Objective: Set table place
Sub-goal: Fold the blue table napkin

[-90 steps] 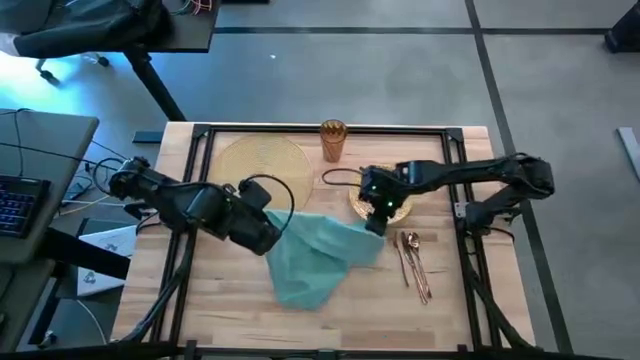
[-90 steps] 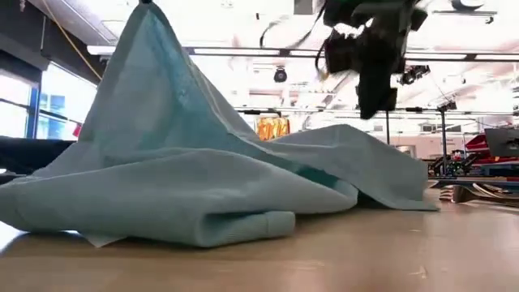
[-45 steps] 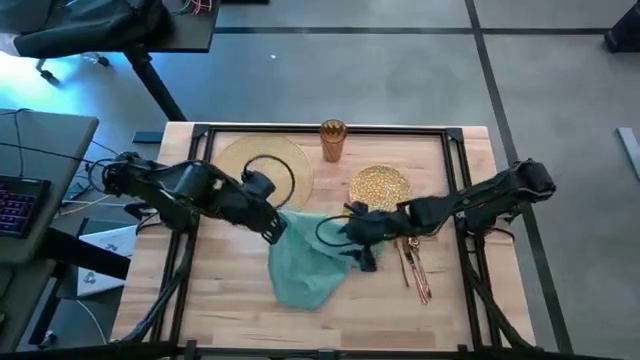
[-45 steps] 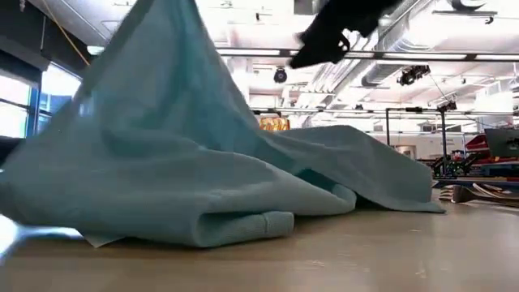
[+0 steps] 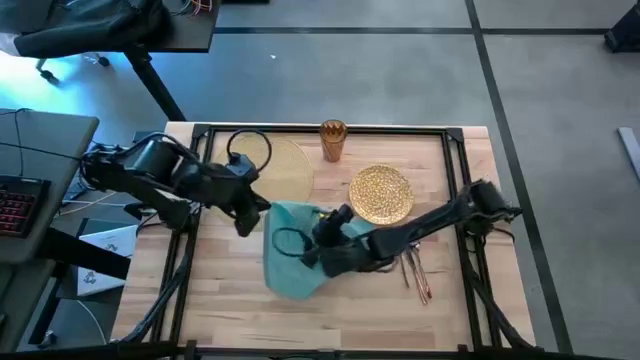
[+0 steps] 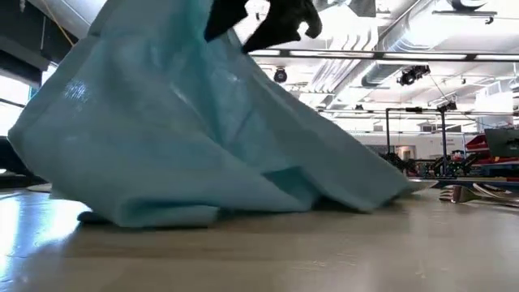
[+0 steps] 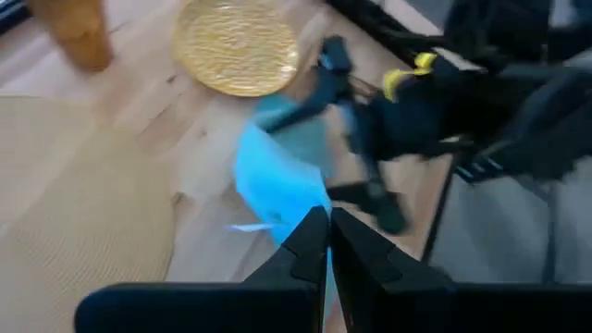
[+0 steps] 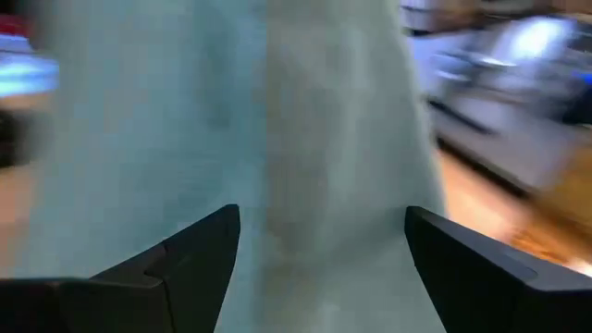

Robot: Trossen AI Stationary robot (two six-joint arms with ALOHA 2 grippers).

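The teal napkin [image 5: 290, 255] lies crumpled on the near middle of the table [image 5: 230, 320], one part raised like a tent and held up by the left gripper [image 7: 326, 242], whose fingers are closed on an edge of the cloth. The right gripper [image 5: 308, 252] is right at the napkin, reaching in from the right side, with its fingers spread wide and the cloth filling the space just in front of them; it does not grip anything yet. So both arms are at the napkin, and I judge the next move is for the right one to take a second edge so the cloth can be spread or folded. To the right of the napkin lie the fork, spoon and knife [image 5: 414, 268], close to the right arm. Farther back stand the gold plate [image 5: 381, 192], the pale placemat [image 5: 285, 165] and the amber cup [image 5: 333, 139].
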